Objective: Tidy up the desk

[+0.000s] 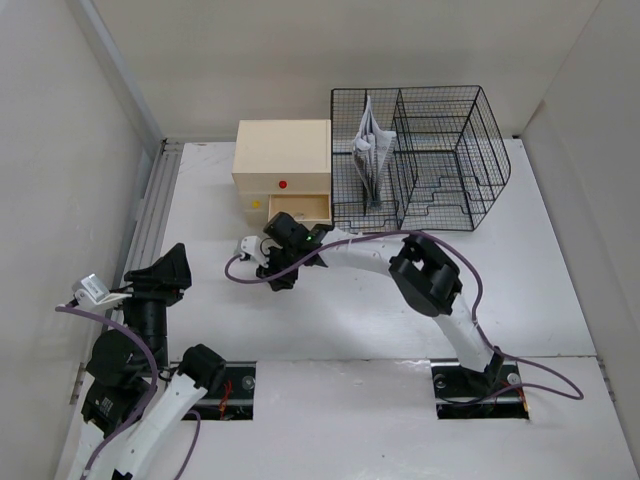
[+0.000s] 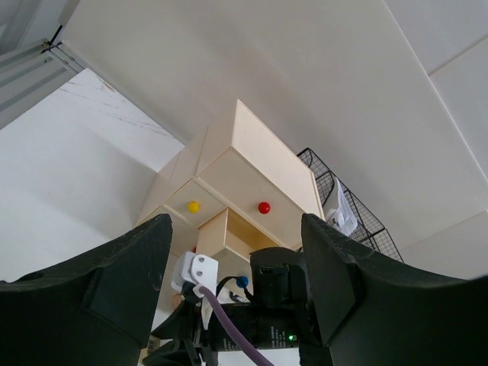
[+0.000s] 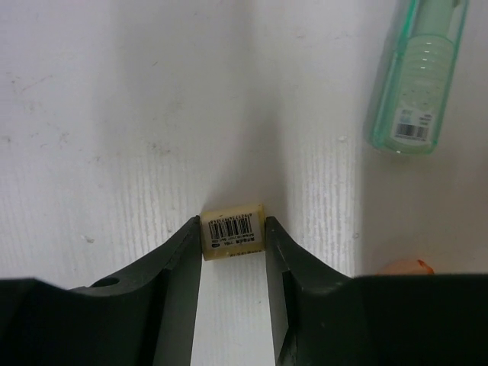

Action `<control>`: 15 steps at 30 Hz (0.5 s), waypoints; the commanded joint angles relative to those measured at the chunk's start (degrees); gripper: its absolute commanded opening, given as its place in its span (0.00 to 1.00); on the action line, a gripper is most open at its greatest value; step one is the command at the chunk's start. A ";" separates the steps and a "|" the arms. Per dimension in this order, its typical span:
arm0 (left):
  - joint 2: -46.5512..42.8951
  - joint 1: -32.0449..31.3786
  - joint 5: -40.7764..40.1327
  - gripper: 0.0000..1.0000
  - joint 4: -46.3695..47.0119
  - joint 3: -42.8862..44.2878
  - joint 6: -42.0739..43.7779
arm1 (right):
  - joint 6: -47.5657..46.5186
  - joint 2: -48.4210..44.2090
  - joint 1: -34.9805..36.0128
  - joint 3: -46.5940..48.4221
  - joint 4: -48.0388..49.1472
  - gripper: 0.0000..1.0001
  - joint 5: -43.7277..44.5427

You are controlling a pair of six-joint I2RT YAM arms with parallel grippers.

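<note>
The desk (image 1: 560, 290), a white tabletop, spreads under both arms and carries everything else. Printed matter is scarce. There is a barcode label on one small cream eraser (image 3: 233, 233) and another on one translucent green tube (image 3: 418, 76), which lies near the eraser but apart from it. The lettering on both is too small to read.

The right arm stretches leftward across the desk with its elbow bent. The right gripper (image 3: 233, 223) points down in front of the drawer box (image 1: 282, 160), jaws clamped on the eraser's two sides, and the eraser seems to rest on the desk.

The left arm is folded back near the left edge. The left gripper (image 1: 168, 268) is lifted and aimed toward the box, jaws wide apart.

The one beige box shows a red knob (image 2: 264, 207), a yellow knob (image 2: 194, 207) and a blue knob (image 2: 242, 280), with one drawer pulled out. Just beside it stands one black wire basket (image 1: 470, 150) with folded papers (image 1: 370, 150) in its left compartment.
</note>
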 commanded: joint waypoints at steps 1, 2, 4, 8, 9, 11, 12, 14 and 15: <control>-2.53 -0.17 -0.31 0.66 1.48 -0.02 0.11 | -1.57 -2.92 -0.11 0.45 -3.28 0.14 -5.86; -2.53 -0.17 -0.31 0.66 1.48 -0.02 0.11 | -2.70 -3.98 -0.11 1.32 -4.07 0.14 -7.44; -2.53 -0.17 -0.31 0.66 1.48 -0.02 0.11 | -3.42 -7.32 -0.11 2.55 -6.17 0.13 -13.65; -2.53 -0.17 -0.31 0.66 1.48 -0.02 0.11 | -4.73 -14.17 -0.11 4.84 -8.38 0.13 -19.94; -2.53 -0.17 -0.31 0.66 1.48 -0.02 0.11 | -4.73 -15.58 -0.11 4.84 -7.86 0.13 -19.94; -2.53 -0.17 -0.31 0.66 1.48 -0.02 0.11 | -4.73 -19.27 -0.11 4.84 -6.80 0.13 -15.91; -2.53 -0.17 -0.31 0.66 1.48 -0.02 0.11 | -4.73 -20.33 -0.11 4.84 -5.58 0.13 -13.46; -2.53 -0.17 -0.31 0.66 1.48 -0.02 0.11 | -4.12 -22.96 -0.63 3.53 -3.47 0.13 -4.70; -2.53 -0.17 -0.31 0.66 1.48 -0.02 0.11 | -4.12 -23.58 -1.15 2.91 -1.46 0.13 -2.56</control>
